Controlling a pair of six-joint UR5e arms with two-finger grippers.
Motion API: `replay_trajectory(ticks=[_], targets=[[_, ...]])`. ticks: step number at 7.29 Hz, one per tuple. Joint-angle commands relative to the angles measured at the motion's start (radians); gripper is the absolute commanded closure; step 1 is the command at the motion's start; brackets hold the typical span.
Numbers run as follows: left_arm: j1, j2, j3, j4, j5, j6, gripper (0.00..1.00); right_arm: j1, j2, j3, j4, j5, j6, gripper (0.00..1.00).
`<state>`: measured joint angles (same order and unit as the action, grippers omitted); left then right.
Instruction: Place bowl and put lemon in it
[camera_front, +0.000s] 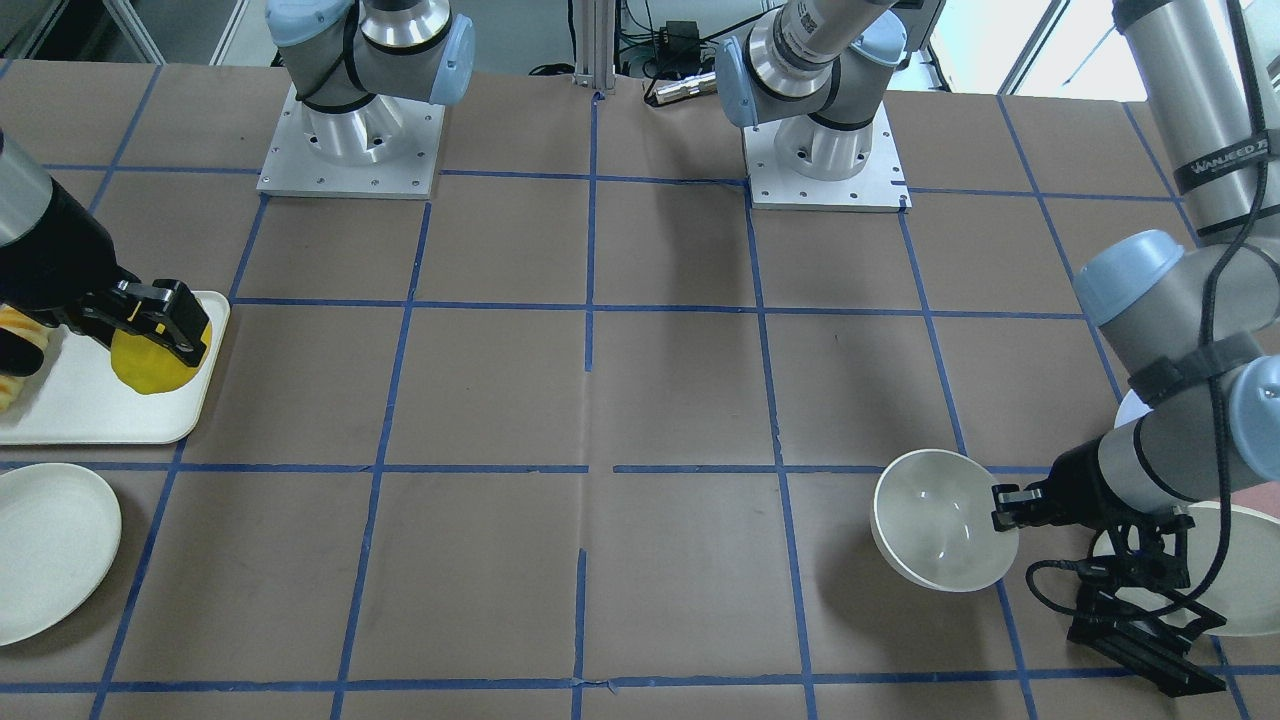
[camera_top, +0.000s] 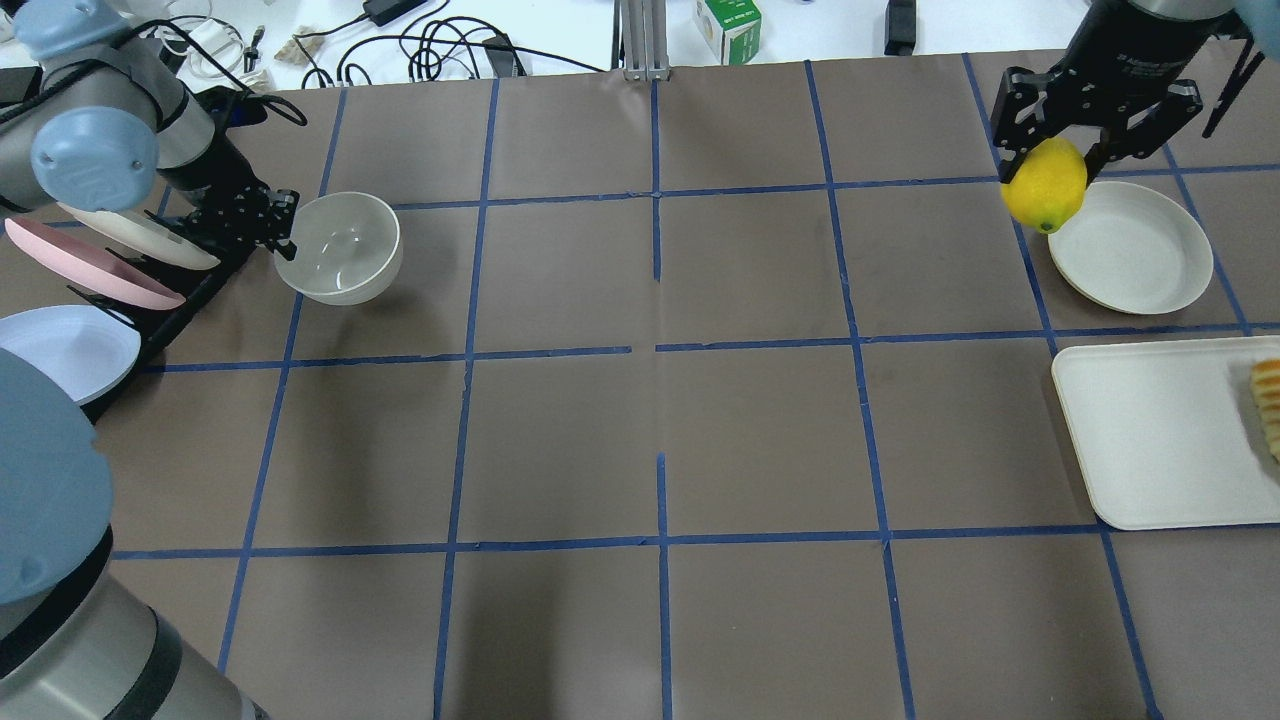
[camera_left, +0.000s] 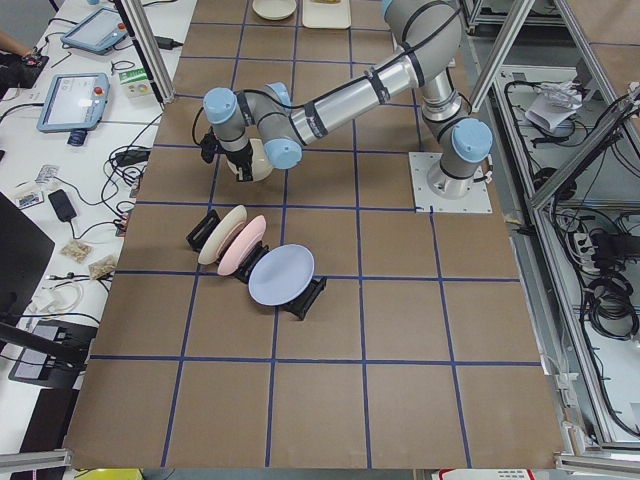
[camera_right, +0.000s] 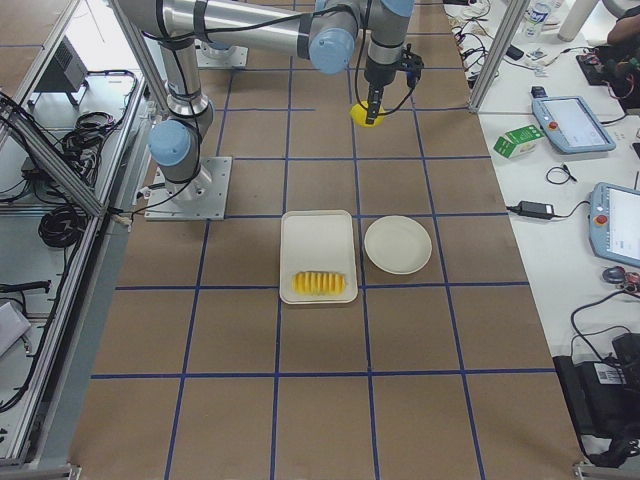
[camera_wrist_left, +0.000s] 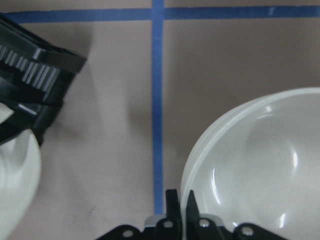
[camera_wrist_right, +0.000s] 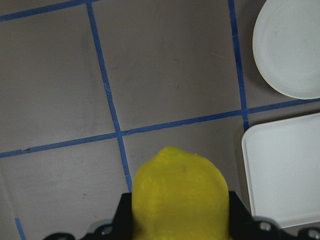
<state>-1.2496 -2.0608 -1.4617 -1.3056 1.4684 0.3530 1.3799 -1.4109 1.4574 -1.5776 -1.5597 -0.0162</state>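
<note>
My left gripper (camera_top: 285, 225) is shut on the rim of the cream-white bowl (camera_top: 340, 248). It holds the bowl tilted just over the table, beside the plate rack. The bowl also shows in the front view (camera_front: 940, 520) and in the left wrist view (camera_wrist_left: 260, 165), where two fingers (camera_wrist_left: 172, 202) pinch its rim. My right gripper (camera_top: 1050, 165) is shut on the yellow lemon (camera_top: 1045, 188) and holds it in the air over the table's right side. The lemon fills the bottom of the right wrist view (camera_wrist_right: 180, 195) and shows in the front view (camera_front: 150, 365).
A shallow cream plate (camera_top: 1130, 245) lies just right of the lemon. A white tray (camera_top: 1160, 440) with pale orange-yellow slices (camera_top: 1268, 400) lies nearer the robot. A black rack (camera_top: 170, 310) with cream, pink and blue plates stands at the left edge.
</note>
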Motion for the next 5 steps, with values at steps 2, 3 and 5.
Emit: replay_trajectory(ticks=[2,3,5], targets=[[-0.216,0.068,-0.050,-0.031,-0.154,-0.034,1.00,0.005,0.000,0.012,0.002,0.000,0.021,1.00],[-0.296,0.071,-0.107,0.093,-0.157,-0.110,1.00,0.007,-0.002,0.017,0.002,0.000,0.028,1.00],[-0.404,0.059,-0.265,0.427,-0.154,-0.337,1.00,0.007,-0.003,0.023,0.002,0.000,0.030,1.00]])
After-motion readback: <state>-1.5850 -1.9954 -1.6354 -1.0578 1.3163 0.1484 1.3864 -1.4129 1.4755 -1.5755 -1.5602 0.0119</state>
